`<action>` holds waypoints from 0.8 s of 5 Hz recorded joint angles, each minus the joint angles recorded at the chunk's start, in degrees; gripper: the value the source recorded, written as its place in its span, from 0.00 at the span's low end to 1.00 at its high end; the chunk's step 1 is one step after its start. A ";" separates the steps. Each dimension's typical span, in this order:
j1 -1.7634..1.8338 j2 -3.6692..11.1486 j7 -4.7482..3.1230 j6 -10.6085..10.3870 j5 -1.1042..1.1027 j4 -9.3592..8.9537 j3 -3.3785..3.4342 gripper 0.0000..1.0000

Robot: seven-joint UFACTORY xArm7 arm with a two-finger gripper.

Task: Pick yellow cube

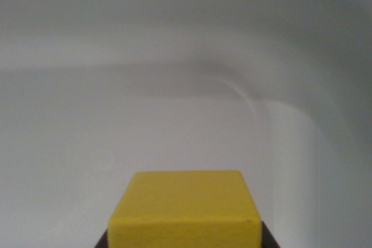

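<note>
Cube: I see the yellow cube (185, 210) at the bottom centre of the wrist view, close to the camera.
Hand: only dark slivers flank the cube's lower corners; the cube is clamped.
Background: pale grey inside of a tub, blurred, with a rounded corner.

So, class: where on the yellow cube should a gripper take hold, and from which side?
Grip the yellow cube on its two opposite flat side faces, coming straight down from above: its top lies level and square to the camera. Dark shapes flank its lower corners, the fingers.
</note>
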 joint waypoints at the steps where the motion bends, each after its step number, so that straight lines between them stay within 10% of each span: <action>1: -0.08 -0.25 0.06 2.58 -0.05 2.34 -0.03 1.00; 4: -0.16 -0.50 0.12 5.25 -0.10 4.76 -0.07 1.00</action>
